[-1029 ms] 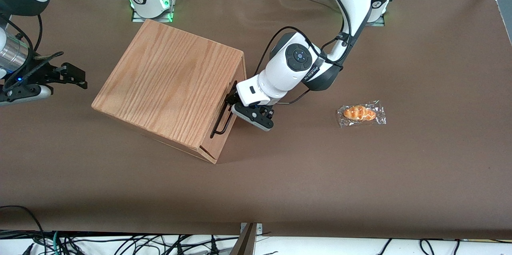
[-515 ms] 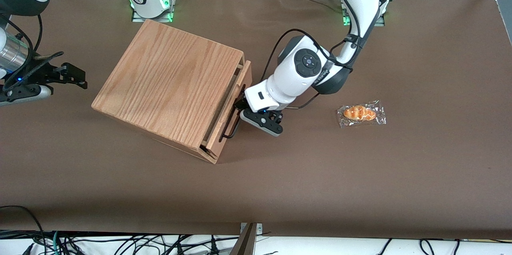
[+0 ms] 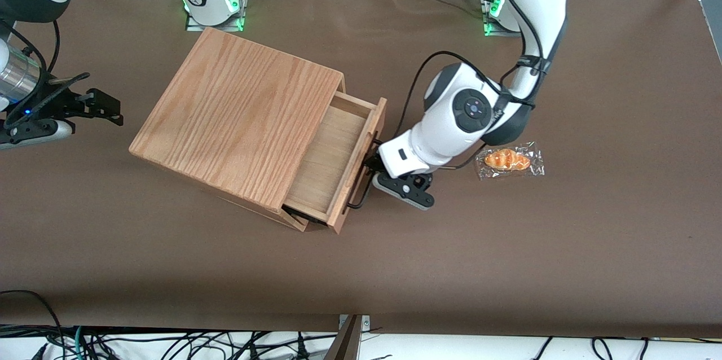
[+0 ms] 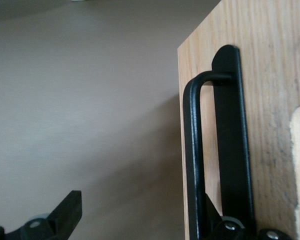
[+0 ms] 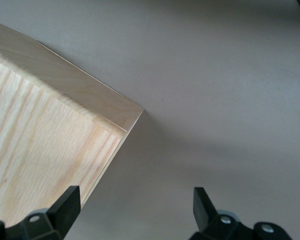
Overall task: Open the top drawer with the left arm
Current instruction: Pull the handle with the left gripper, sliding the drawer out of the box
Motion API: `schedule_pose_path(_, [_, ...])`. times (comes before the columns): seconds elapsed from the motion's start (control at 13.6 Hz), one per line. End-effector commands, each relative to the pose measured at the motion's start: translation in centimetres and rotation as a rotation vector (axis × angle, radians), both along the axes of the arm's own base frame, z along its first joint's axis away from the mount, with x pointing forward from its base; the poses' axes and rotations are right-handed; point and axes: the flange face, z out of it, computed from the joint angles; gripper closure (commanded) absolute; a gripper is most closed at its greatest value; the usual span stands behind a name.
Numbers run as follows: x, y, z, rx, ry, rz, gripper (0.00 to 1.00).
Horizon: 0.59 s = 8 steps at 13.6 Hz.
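1. Black and slim, the bar handle of the top drawer has the gripper of the left arm right at it, in front of the drawer's front panel.
2. In the wrist view one finger stands well clear of the bar over bare table, while the other sits at the handle's base plate; the jaws are spread wide and clamp nothing, with the bar lying just inside that finger.
3. The drawer stands pulled out from the wooden cabinet, showing its pale plywood floor beneath the oak-grain lid's edge.
4. A wrapped bread roll lies on the brown table toward the working arm's end, just beside the arm's wrist housing and apart from the drawer.
5. Nearer the front camera than the drawer and gripper, the tabletop is open brown surface.
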Motion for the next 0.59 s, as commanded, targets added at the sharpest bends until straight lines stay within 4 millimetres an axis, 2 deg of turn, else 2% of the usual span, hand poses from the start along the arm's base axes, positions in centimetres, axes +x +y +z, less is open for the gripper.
schedule_pose_path(0.0, [1.9,3.2,-0.5,0.045,-0.035,-0.021,0.00])
schedule_pose_path(0.44, [2.7,6.1,0.1,0.066,-0.009,-0.055,0.00])
schedule_pose_path(0.51, [2.7,6.0,0.2,0.065,-0.010,-0.058,0.00])
